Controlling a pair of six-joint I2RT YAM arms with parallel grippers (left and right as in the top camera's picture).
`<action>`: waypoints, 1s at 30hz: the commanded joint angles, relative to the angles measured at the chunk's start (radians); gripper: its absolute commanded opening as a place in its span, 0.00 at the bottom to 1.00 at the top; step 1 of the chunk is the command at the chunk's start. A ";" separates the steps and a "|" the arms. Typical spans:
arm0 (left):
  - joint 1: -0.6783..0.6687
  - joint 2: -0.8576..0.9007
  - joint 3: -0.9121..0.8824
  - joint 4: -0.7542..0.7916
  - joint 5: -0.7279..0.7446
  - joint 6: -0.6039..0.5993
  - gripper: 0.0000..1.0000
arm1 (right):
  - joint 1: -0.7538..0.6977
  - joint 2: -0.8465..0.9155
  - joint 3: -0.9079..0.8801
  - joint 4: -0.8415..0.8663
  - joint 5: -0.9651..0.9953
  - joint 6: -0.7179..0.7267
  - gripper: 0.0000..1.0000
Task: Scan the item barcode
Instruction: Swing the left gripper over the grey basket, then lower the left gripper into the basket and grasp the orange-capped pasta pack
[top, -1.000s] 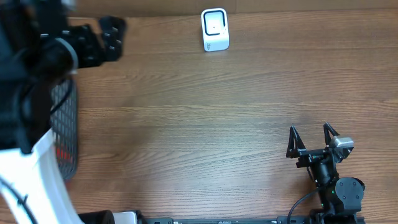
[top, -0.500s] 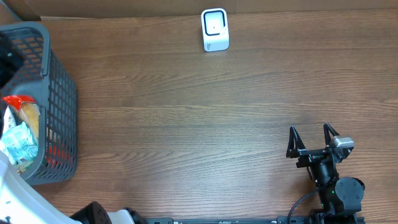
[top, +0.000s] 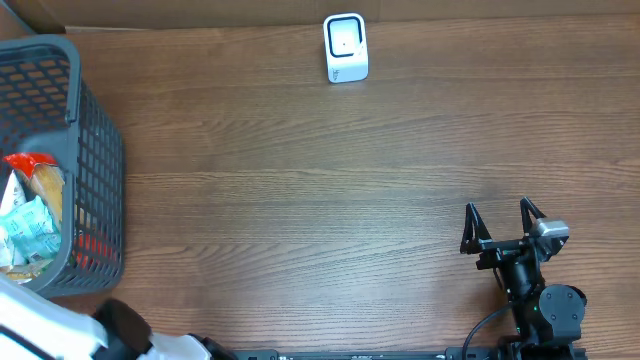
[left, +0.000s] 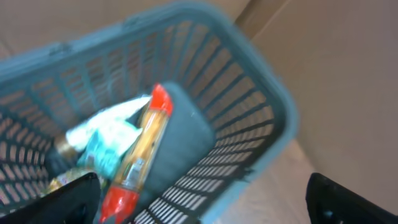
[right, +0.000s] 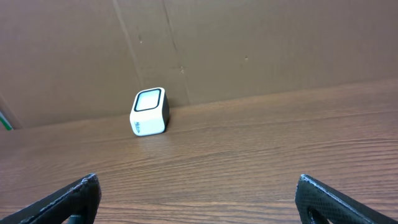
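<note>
Left arm (top: 50, 325) is over the basket (top: 90, 170); left gripper (left: 208, 205) and right gripper (top: 497, 225) gape wide, empty, nothing grabbed or scanned yet.

One white cube-shaped barcode scanner (top: 346, 47) and one dark grey plastic mesh basket (top: 100, 190) stand on the single brown wooden table (top: 300, 200). The basket shows one long yellow packet with red ends (left: 140, 155) and one crumpled teal-and-white wrapper (left: 102, 134); anything beneath them cannot be counted.
</note>
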 joint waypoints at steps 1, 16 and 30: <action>0.042 0.088 0.003 -0.032 0.052 0.032 0.93 | 0.005 -0.012 -0.011 0.005 0.013 0.004 1.00; 0.039 0.264 -0.022 -0.042 -0.042 0.110 0.92 | 0.005 -0.012 -0.011 0.005 0.013 0.003 1.00; 0.026 0.404 -0.090 0.016 -0.035 0.243 0.88 | 0.005 -0.012 -0.011 0.005 0.013 0.003 1.00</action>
